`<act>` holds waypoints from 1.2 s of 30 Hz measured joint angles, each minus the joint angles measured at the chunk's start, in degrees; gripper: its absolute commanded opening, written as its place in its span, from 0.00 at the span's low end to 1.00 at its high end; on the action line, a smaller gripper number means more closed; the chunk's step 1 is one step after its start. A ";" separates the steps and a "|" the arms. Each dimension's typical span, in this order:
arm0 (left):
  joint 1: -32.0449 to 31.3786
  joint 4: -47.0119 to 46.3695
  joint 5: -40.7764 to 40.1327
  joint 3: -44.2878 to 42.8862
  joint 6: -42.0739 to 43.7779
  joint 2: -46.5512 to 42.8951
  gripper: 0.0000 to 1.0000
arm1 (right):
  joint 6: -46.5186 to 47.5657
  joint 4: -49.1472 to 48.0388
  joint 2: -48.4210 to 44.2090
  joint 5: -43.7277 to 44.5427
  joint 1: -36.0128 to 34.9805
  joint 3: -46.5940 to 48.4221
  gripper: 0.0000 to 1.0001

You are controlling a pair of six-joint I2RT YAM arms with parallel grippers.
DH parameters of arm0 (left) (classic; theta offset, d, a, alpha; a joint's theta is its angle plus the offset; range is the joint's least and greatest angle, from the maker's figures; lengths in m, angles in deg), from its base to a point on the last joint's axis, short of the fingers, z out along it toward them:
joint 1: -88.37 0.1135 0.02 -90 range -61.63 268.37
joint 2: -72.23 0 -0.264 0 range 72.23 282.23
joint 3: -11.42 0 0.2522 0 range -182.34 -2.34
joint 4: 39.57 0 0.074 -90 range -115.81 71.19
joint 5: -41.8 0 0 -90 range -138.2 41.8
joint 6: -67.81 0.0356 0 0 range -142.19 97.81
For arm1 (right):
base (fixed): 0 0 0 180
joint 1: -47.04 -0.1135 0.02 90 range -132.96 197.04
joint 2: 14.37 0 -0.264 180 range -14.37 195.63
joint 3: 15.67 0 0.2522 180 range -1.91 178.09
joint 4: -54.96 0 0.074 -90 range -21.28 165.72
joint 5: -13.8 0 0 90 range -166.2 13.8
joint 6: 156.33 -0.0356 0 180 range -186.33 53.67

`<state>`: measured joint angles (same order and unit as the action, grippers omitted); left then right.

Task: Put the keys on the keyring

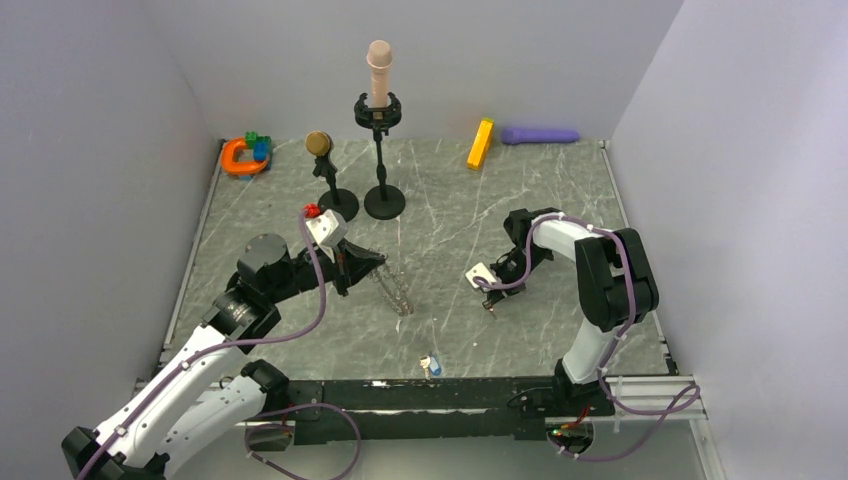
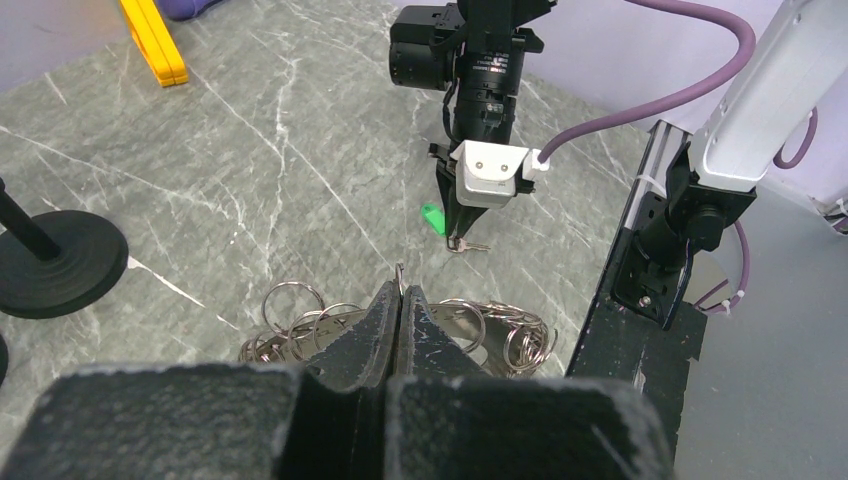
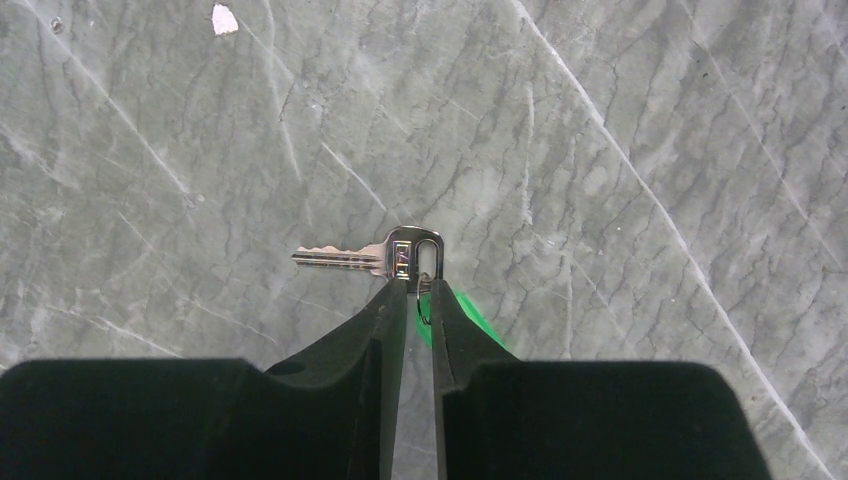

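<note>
1. My right gripper (image 3: 412, 290) has its two fingers drawn close with a thin gap. The small loop on the green key (image 3: 345, 259) sits in that gap, but I cannot tell whether it is pinched.
2. That one key lies flat on the table (image 1: 560, 200). Its head is at my fingertips, its blade points away to the left in the wrist view, and its green tag (image 3: 480, 325) is half hidden under one finger.
3. My left gripper (image 2: 399, 300) has its fingers pressed together on a wire loop of the one keyring (image 2: 290, 305). The rest hangs in the air below.
4. The two grippers are near each other, with bare marble between them.
5. I count one red part on the left arm's wrist camera.
6. Further out:
   - two stands (image 1: 385, 200)
   - one yellow block (image 1: 480, 144)
   - one purple cylinder (image 1: 540, 135)
   - one orange clamp-shaped toy (image 1: 238, 157)
   - one small blue-and-white item (image 1: 431, 365) at the near edge
</note>
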<state>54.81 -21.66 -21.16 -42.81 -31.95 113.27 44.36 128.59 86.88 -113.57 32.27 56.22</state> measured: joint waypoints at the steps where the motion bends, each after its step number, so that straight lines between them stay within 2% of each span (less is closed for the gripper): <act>1: 0.00 0.02 0.00 0.00 0.00 0.00 0.00 | 0.02 0.00 0.00 0.00 0.00 0.00 0.19; 27: 0.00 -0.39 0.07 0.00 -0.17 0.00 0.00 | -0.09 0.00 -0.11 -0.07 1.18 -0.07 0.22; 36: 0.00 -0.46 0.07 0.00 -0.17 0.04 0.00 | -0.07 -0.26 -0.11 -0.17 1.22 -0.13 0.09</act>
<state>54.81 -22.12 -21.09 -42.81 -32.12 113.31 44.30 128.33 86.77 -113.74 33.50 56.09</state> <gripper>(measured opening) 0.015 0.149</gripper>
